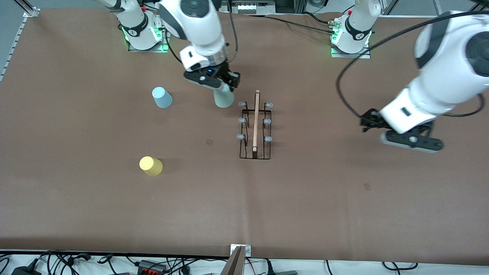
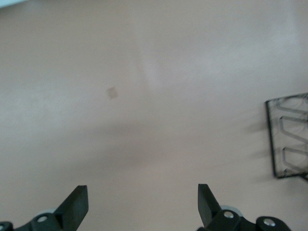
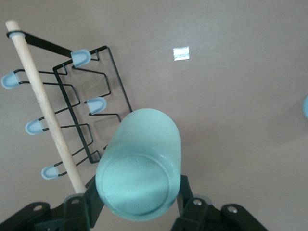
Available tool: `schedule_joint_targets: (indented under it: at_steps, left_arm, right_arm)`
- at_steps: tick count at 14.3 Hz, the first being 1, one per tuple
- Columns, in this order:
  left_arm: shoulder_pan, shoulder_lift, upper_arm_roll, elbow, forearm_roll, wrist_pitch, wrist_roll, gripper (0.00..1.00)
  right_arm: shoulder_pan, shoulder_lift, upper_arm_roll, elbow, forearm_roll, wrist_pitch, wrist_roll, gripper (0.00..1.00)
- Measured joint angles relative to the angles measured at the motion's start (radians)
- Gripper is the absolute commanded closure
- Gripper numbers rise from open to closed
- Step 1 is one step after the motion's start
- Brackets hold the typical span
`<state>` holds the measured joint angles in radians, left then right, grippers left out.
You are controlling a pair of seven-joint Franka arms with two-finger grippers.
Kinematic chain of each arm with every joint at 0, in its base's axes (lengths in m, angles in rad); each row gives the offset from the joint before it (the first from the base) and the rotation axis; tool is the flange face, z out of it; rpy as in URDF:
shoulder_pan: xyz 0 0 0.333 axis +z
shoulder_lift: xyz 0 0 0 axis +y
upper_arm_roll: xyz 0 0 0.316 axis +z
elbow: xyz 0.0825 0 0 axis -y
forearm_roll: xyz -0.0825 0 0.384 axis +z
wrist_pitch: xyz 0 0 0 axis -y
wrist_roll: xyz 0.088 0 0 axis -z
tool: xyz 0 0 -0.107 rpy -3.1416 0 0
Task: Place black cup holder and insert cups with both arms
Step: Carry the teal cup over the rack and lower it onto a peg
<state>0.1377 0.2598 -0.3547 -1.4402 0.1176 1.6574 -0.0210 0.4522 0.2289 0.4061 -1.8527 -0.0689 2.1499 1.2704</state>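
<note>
The black cup holder [image 1: 255, 130] stands mid-table, its wooden rod handle [image 1: 256, 118] on top and grey-blue tipped pegs on both sides. My right gripper [image 1: 225, 86] is shut on the pale grey-green cup [image 1: 224, 98]. It holds the cup mouth down over the table, just beside the holder's end nearest the bases. The right wrist view shows that cup [image 3: 139, 166] between the fingers [image 3: 185, 192], with the holder [image 3: 91, 110] close by. My left gripper [image 1: 369, 123] hangs open and empty toward the left arm's end; its fingertips [image 2: 77, 204] are wide apart above bare table.
A light blue cup [image 1: 162, 97] and a yellow cup [image 1: 151, 165] sit upside down toward the right arm's end, the yellow one nearer the front camera. The holder's corner [image 2: 288, 139] shows in the left wrist view. Cables lie along the table's near edge.
</note>
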Motion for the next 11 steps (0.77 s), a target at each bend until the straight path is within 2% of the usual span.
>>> schedule_joint_targets:
  at_steps: [2, 3, 7, 9, 11]
  left_arm:
    - [0.031, -0.013, 0.011, 0.005, -0.005, -0.026, 0.02, 0.0]
    - [0.025, -0.023, 0.041, 0.005, -0.005, -0.032, 0.023, 0.0]
    - [-0.093, -0.09, 0.229, -0.017, -0.014, -0.052, 0.031, 0.0]
    - [-0.141, -0.136, 0.298, -0.062, -0.031, -0.043, 0.031, 0.0]
    - [-0.151, -0.194, 0.334, -0.144, -0.041, -0.009, 0.031, 0.0]
  right_arm:
    - [0.022, 0.053, 0.0, 0.037, -0.017, 0.001, 0.029, 0.98]
    - [0.028, 0.069, 0.0, 0.047, -0.019, 0.004, 0.032, 0.98]
    - [0.051, 0.1, 0.0, 0.055, -0.025, 0.04, 0.06, 0.98]
    - [0.061, 0.118, 0.0, 0.055, -0.05, 0.046, 0.068, 0.98]
    - [0.067, 0.138, -0.001, 0.055, -0.061, 0.067, 0.069, 0.94]
